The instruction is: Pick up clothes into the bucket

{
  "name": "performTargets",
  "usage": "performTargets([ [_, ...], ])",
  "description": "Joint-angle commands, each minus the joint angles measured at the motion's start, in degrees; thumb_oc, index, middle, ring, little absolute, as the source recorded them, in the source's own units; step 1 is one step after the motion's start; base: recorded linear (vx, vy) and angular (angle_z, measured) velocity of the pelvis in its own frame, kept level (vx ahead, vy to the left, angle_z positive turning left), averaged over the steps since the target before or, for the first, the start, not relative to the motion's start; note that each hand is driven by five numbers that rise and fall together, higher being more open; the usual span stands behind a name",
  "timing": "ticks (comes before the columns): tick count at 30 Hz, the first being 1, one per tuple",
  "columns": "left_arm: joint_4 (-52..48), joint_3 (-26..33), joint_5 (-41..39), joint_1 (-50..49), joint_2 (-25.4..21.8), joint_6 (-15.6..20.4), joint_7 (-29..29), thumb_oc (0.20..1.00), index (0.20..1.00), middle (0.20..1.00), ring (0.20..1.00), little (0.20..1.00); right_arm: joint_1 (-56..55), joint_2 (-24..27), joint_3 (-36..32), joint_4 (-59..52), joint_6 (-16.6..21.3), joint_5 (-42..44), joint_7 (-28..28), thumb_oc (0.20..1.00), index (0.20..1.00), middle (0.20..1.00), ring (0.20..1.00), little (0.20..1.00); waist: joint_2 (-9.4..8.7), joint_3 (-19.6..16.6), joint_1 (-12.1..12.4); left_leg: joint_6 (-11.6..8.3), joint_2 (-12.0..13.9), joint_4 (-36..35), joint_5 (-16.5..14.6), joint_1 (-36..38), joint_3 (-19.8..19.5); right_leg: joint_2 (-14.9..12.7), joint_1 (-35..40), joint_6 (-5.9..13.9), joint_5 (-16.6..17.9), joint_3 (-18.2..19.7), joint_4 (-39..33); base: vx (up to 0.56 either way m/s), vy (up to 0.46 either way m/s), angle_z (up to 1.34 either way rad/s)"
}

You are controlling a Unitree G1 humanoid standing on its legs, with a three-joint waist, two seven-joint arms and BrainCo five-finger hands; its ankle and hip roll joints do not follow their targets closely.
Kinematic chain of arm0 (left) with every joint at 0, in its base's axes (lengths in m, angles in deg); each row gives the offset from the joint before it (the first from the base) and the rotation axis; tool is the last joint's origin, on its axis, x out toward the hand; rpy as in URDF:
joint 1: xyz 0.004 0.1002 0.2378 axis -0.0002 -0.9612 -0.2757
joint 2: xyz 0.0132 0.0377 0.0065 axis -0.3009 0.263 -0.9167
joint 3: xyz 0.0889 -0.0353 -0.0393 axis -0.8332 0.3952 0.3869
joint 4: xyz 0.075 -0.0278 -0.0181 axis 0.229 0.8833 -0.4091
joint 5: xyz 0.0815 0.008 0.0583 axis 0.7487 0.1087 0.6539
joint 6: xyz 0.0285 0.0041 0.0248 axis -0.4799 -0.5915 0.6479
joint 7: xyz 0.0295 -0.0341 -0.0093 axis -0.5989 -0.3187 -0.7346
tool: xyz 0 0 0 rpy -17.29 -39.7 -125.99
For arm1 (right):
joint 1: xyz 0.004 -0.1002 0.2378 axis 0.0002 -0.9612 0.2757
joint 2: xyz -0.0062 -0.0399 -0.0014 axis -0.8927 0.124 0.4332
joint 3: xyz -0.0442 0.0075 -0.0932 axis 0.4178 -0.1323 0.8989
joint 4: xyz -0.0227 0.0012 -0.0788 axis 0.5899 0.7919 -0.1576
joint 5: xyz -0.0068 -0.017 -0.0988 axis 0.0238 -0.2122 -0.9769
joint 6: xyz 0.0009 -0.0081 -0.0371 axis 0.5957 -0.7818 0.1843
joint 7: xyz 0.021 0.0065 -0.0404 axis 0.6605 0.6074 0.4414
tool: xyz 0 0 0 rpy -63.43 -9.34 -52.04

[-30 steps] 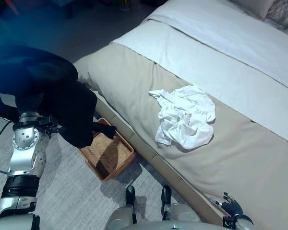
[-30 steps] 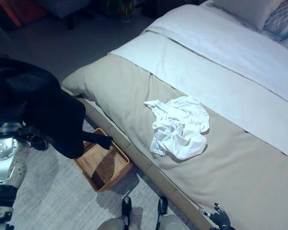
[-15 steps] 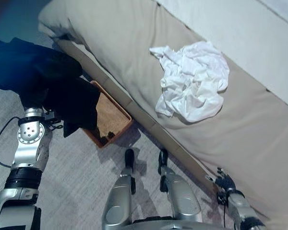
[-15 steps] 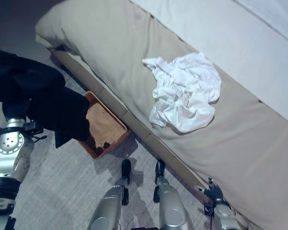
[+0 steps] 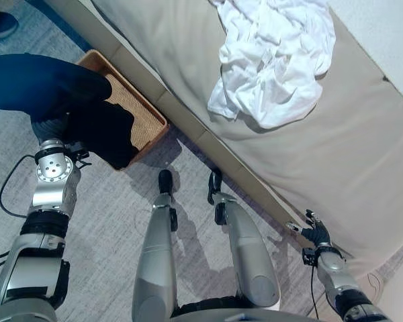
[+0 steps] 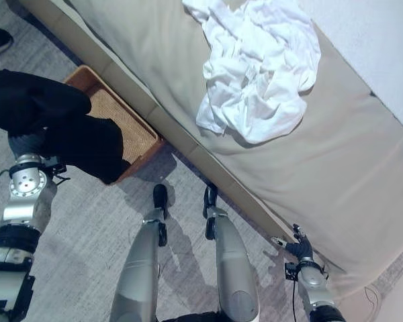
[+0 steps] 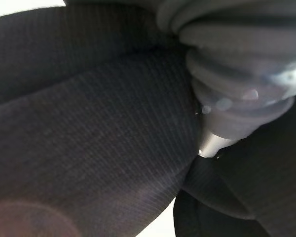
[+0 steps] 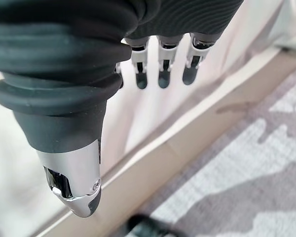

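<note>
Nearest, the right robot hand [image 6: 299, 249] hangs low beside the bed's edge, its fingers [image 8: 162, 66] straight and relaxed, holding nothing. The left robot hand [image 7: 227, 74] is buried in a black garment [image 5: 60, 100], so I cannot tell how its fingers stand. The garment drapes over that hand and hangs down into the brown woven basket [image 5: 146, 121], which stands on the grey carpet [image 5: 101, 221] just beside the bed [image 5: 363, 168]. Farther, a crumpled white garment [image 5: 272, 57] lies on the bed, well apart from both hands.
</note>
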Motion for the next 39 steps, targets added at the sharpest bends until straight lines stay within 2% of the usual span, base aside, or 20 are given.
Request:
performTargets([
  [1, 1.6, -0.3, 1.8, 5.0, -4.2, 2.3, -2.3, 0.2, 0.2, 0.2, 0.2, 0.2, -2.8, 2.1, 1.4, -2.8, 2.3, 2.7, -2.2, 1.0, 1.0, 1.0, 1.0, 1.0, -0.71, -1.1, -0.4, 1.46, -0.3, 8.8, -8.4, -1.1, 0.3, -4.0, 0.4, 5.16, 0.2, 1.6, 1.3, -0.01, 0.038, 0.01],
  [3, 3.8, -1.3, 1.3, 6.7, -4.6, 2.0, -2.7, 0.2, 0.2, 0.2, 0.2, 0.2, -2.4, 2.4, 2.2, -3.1, 2.6, 2.5, -2.8, 1.0, 1.0, 1.0, 1.0, 1.0, -0.85, -1.1, -0.8, 1.7, -0.2, 11.1, -9.3, -3.9, 0.4, -4.1, -2.6, 5.04, -0.4, 1.8, 3.5, 0.0, 0.034, -0.02],
  [4, 3.9, -1.3, 1.3, 6.8, -4.6, 2.0, -2.7, 0.278, 0.278, 0.278, 0.278, 0.278, -2.4, 2.4, 2.2, -3.1, 2.6, 2.5, -2.8, 1.0, 1.0, 1.0, 1.0, 1.0, -0.84, -1.1, -0.7, 1.71, -0.2, 11.3, -9.3, -4.1, 0.5, -4.1, -2.7, 5.04, -0.5, 1.8, 3.6, 0.0, 0.0, 0.0],
  [5, 5.1, -1.7, 1.1, 7.4, -4.6, 1.6, -2.9, 0.485, 0.485, 0.485, 0.485, 0.485, -2.3, 2.5, 2.6, -3.5, 2.8, 2.3, -2.9, 1.0, 1.0, 1.0, 1.0, 1.0, -0.96, -1.1, -0.8, 1.77, -0.2, 11.9, -9.4, -5.1, 0.4, -4.2, -3.8, 5.05, -0.6, 1.9, 4.3, 0.0, 0.0, 0.0],
  [6, 6.1, -2.1, 1.4, 8.2, -4.9, 1.3, -3.1, 0.536, 0.536, 0.536, 0.536, 0.536, -2.3, 2.8, 2.8, -3.7, 2.9, 2.2, -3.1, 1.0, 1.0, 1.0, 1.0, 1.0, -1.13, -1.1, -1.1, 1.86, -0.3, 12.5, -9.6, -5.8, 0.3, -4.2, -4.5, 5.14, -0.6, 1.9, 4.8, 0.0, 0.0, 0.0],
  [7, 6.6, -2.8, 1.6, 9.2, -5.1, 1.0, -3.3, 1.0, 1.0, 1.0, 1.0, 1.0, -2.1, 2.9, 2.8, -3.9, 3.0, 2.5, -3.3, 1.0, 1.0, 1.0, 1.0, 1.0, -1.16, -1.1, -1.1, 1.92, -0.3, 13.1, -9.8, -6.8, 0.2, -4.4, -5.5, 5.27, -0.7, 2.0, 5.3, 0.0, 0.0, 0.0],
  [12, 10.1, -3.5, -0.2, 12.1, -5.0, 0.7, -3.8, 1.0, 1.0, 1.0, 1.0, 1.0, -1.1, 3.3, 3.3, -4.4, 3.5, 3.5, -4.2, 1.0, 1.0, 1.0, 1.0, 1.0, -1.69, -1.0, -1.3, 2.11, -0.2, 13.6, -10.0, -8.9, 0.5, -4.6, -7.7, 5.55, -0.6, 1.6, 5.7, 0.0, 0.0, 0.0],
  [14, 11.2, -3.7, 3.5, 12.9, -5.3, 0.0, -7.1, 1.0, 1.0, 1.0, 1.0, 1.0, -1.4, 3.0, 4.0, -5.0, 4.0, 3.2, -4.6, 1.0, 1.0, 1.0, 1.0, 1.0, -2.16, -1.0, -1.4, 2.15, -0.1, 13.5, -10.0, -9.1, 0.3, -4.5, -8.0, 5.67, -0.4, 1.5, 5.4, 0.0, 0.0, 0.0],
  [18, 13.3, -4.5, 4.3, 14.9, -5.0, -0.8, -8.2, 1.0, 1.0, 1.0, 1.0, 1.0, -1.7, 2.6, 5.1, -4.7, 4.2, 3.1, -5.0, 1.0, 1.0, 1.0, 1.0, 1.0, -2.7, -1.0, -1.7, 2.28, -0.1, 13.8, -10.1, -9.8, 0.3, -4.5, -8.5, 5.53, -0.3, 1.5, 5.3, 0.0, 0.0, 0.0],
  [25, 16.0, -4.6, 1.9, 17.1, -4.7, -1.7, -8.0, 1.0, 1.0, 1.0, 1.0, 1.0, -1.1, 2.9, 6.0, -4.7, 3.9, 2.9, -4.8, 1.0, 1.0, 1.0, 1.0, 1.0, -2.42, -1.0, -1.8, 2.36, -0.2, 12.9, -9.8, -9.8, 0.4, -4.5, -8.9, 5.43, -0.1, 1.5, 4.7, 0.0, 0.0, 0.0],
  [29, 16.6, -3.9, 3.3, 16.6, -4.6, -2.2, -8.9, 1.0, 1.0, 1.0, 1.0, 1.0, -1.0, 2.8, 6.4, -4.7, 3.9, 2.8, -4.8, 1.0, 1.0, 1.0, 1.0, 1.0, -2.35, -1.0, -1.6, 2.28, -0.1, 12.2, -9.5, -9.2, 0.4, -4.4, -8.4, 5.46, 0.2, 1.5, 4.1, 0.0, 0.0, 0.0],
  [36, 11.3, -0.3, 8.6, 7.3, -1.4, -1.6, -10.3, 1.0, 1.0, 1.0, 1.0, 1.0, -0.1, 3.3, 7.1, -10.8, 4.5, 1.0, -5.6, 1.0, 1.0, 1.0, 1.0, 1.0, -1.44, -1.0, -0.4, 1.88, 0.1, 7.8, -7.9, -3.2, 0.9, -4.1, -3.4, 5.27, 0.9, 1.6, 0.9, 0.0, -0.008, -0.01],
  [37, 7.8, 1.1, 10.3, 1.9, 1.2, -0.8, -10.0, 1.0, 1.0, 1.0, 1.0, 1.0, 1.1, 4.7, 7.6, -15.6, 5.2, -1.3, -6.1, 1.0, 1.0, 1.0, 1.0, 1.0, -0.55, -1.0, 0.4, 1.68, 0.0, 5.2, -7.0, 0.0, 1.3, -4.1, -1.0, 5.22, 1.2, 1.8, -0.5, 0.0, -0.026, -0.08],
  [39, 6.4, 1.7, 10.7, -0.3, 2.6, -0.4, -9.9, 1.0, 1.0, 1.0, 1.0, 1.0, 1.7, 5.4, 7.7, -17.3, 5.5, -2.6, -6.4, 1.0, 1.0, 1.0, 1.0, 1.0, -0.09, -1.0, 0.7, 1.64, -0.1, 4.2, -6.7, 1.3, 1.6, -4.1, 0.1, 5.16, 1.3, 1.9, -1.0, 0.0, -0.001, -0.1],
])
